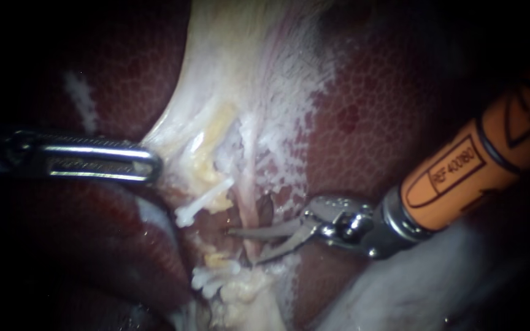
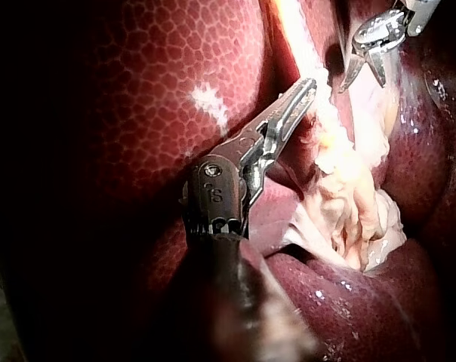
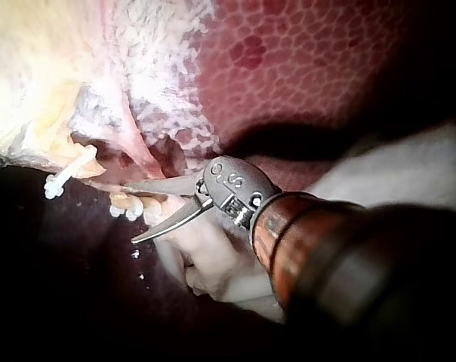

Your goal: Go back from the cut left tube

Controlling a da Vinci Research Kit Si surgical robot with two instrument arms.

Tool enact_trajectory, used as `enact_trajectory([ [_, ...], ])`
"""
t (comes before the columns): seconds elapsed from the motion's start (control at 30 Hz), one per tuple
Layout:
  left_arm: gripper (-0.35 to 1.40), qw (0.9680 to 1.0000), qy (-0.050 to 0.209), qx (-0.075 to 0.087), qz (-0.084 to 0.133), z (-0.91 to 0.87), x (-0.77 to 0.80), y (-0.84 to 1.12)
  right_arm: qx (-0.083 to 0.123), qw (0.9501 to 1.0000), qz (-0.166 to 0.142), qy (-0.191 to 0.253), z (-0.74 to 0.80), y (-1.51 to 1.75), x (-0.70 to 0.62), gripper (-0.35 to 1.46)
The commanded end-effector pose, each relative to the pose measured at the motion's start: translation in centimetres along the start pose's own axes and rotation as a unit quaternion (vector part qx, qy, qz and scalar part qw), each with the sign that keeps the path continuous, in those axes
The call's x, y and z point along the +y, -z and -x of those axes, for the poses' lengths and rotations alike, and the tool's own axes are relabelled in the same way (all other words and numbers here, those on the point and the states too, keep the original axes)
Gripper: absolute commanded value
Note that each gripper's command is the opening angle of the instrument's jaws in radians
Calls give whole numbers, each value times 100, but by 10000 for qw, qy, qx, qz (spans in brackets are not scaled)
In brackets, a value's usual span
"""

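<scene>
Pale gallbladder tissue (image 1: 228,79) runs down the middle of the endoscope view. My left instrument (image 1: 153,164) has its jaws shut on the edge of that tissue, as the left wrist view also shows (image 2: 306,89). One white clip (image 1: 203,205) sits on an upper stump and at least two white clips (image 1: 215,277) on a lower one, with a dark gap between them. A thin pink tube (image 1: 249,205) runs just right of the clips. My right instrument (image 1: 242,247) has curved blades standing open beside that gap, its upper blade lying across the pink tube. The right wrist view shows the same open blades (image 3: 130,211) near a clip (image 3: 68,172).
Dark red liver (image 1: 387,110) surrounds the field on both sides. White gauze (image 1: 412,282) lies under the orange shaft (image 1: 492,153) of my right instrument. Yellowish fat (image 1: 213,132) clings to the tissue above the clips.
</scene>
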Motion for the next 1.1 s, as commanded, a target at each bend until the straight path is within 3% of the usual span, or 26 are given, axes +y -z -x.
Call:
enact_trajectory([
  [0.03, -35, 10000, 0, 1, -3, 0, 0, 0, 23, 9999, 64, 112, -4, 8, -1, 113],
  [0.17, -35, 10000, 0, 1, -3, 0, 1, 0, 78, 9982, 236, 546, -21, 33, -3, 118],
  [0.23, -35, 10000, -1, 1, -3, -1, 1, 0, 131, 9951, 492, 844, -31, 46, -6, 126],
  [0.37, -35, 10000, -3, 1, -3, -2, 3, 0, 193, 9833, 1163, 1389, -45, 63, -15, 138],
  [0.5, -35, 10000, -3, 1, -3, -2, 4, 0, 161, 9706, 1595, 1797, -52, 68, -22, 141],
  [0.83, -35, 10000, -3, 1, -2, -2, 5, 0, 42, 9536, 1839, 2383, -54, 66, -42, 143],
  [1.1, -35, 10000, -2, -3, 13, -2, 6, 0, -43, 9427, 1881, 2755, -56, 73, -44, 143],
])
